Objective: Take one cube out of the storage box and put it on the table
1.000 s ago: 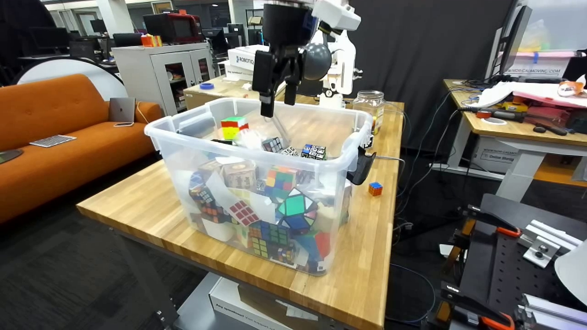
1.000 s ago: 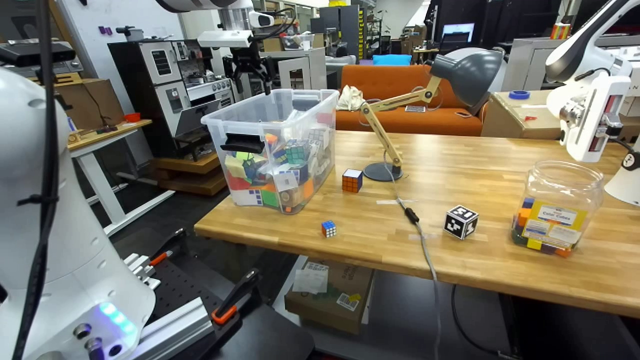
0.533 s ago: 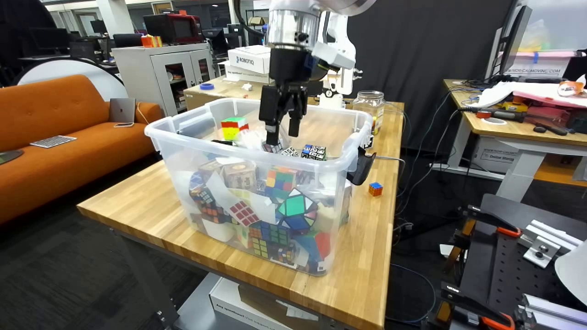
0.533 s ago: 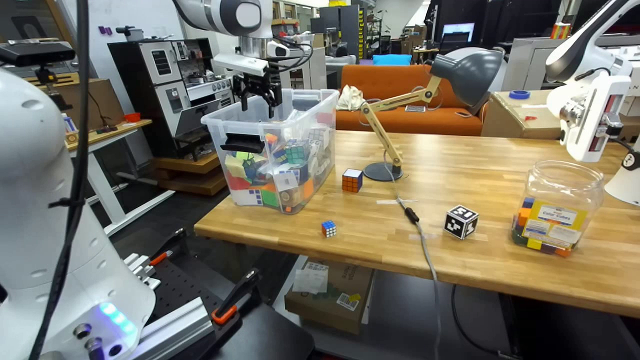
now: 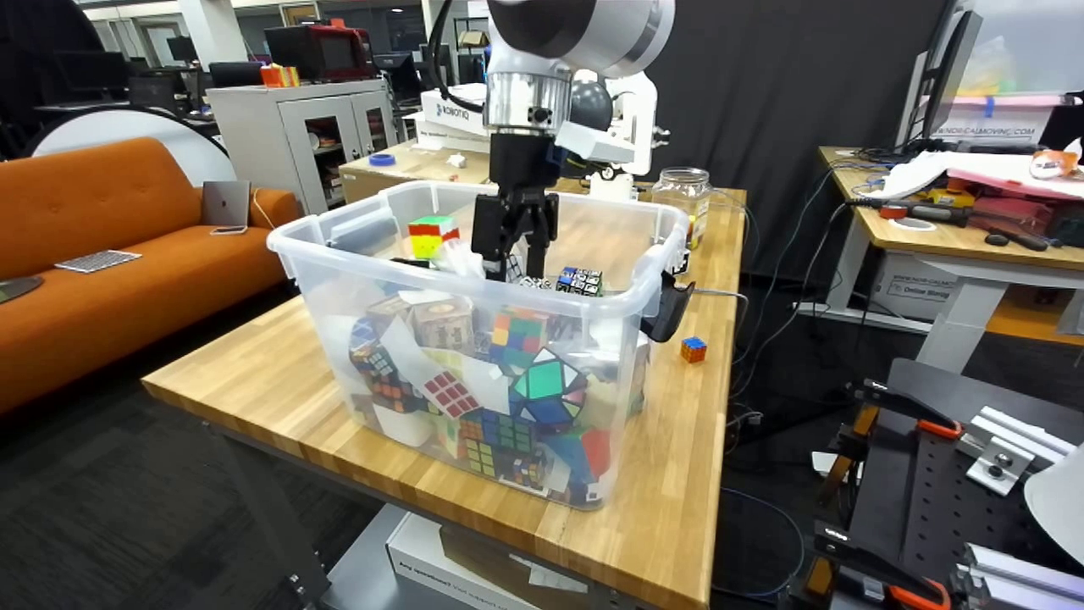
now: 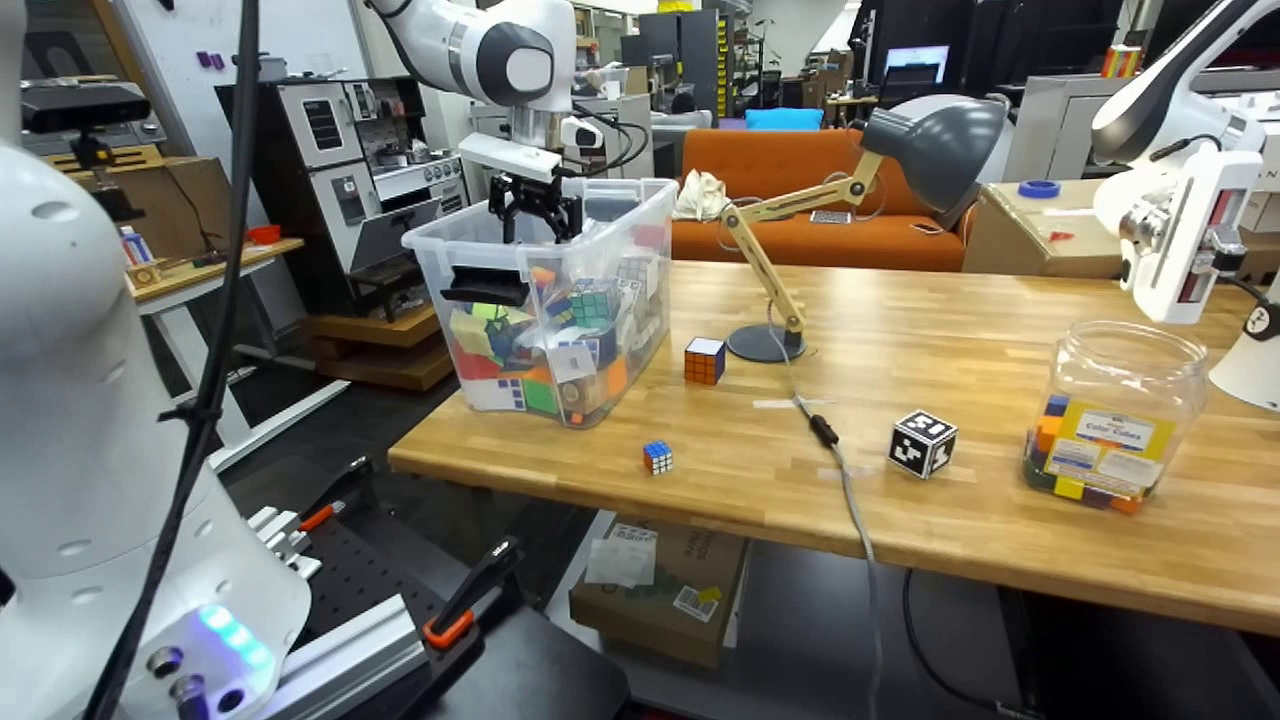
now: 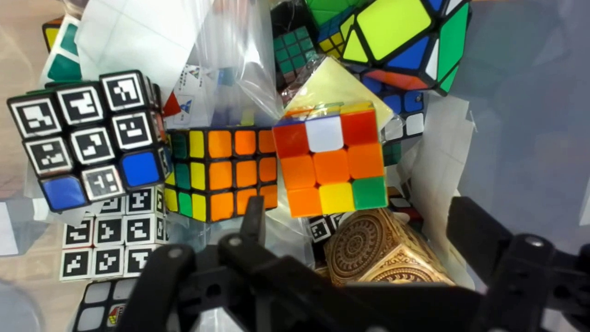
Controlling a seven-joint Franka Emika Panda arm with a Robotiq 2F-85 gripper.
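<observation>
The clear storage box [image 5: 474, 285] stands on the wooden table [image 5: 677, 474] and also shows in an exterior view [image 6: 470, 248]. It is full of cubes. My gripper [image 5: 515, 263] points down inside the box, fingers below the rim; it also shows in an exterior view [image 6: 538, 230]. In the wrist view the gripper [image 7: 364, 223] is open and empty. An orange-faced cube [image 7: 332, 168] lies ahead of the fingertips. A brown ornate cube [image 7: 368, 244] shows between the fingers, lower down. An orange-and-yellow black-framed cube [image 7: 226, 170] and a marker-patterned cube [image 7: 87, 138] lie left.
On the table stand a small cube [image 6: 657, 458], an orange-sided cube [image 6: 704, 361], a black-and-white cube [image 6: 922, 444], a desk lamp [image 6: 765, 343] and a clear jar [image 6: 1115, 430]. A cord [image 6: 850, 500] runs over the table edge. Plastic wrap [image 7: 244, 55] lies among the cubes.
My gripper has come down from above the rim into the storage box, fingers still apart. The box and the things on the table have not moved.
</observation>
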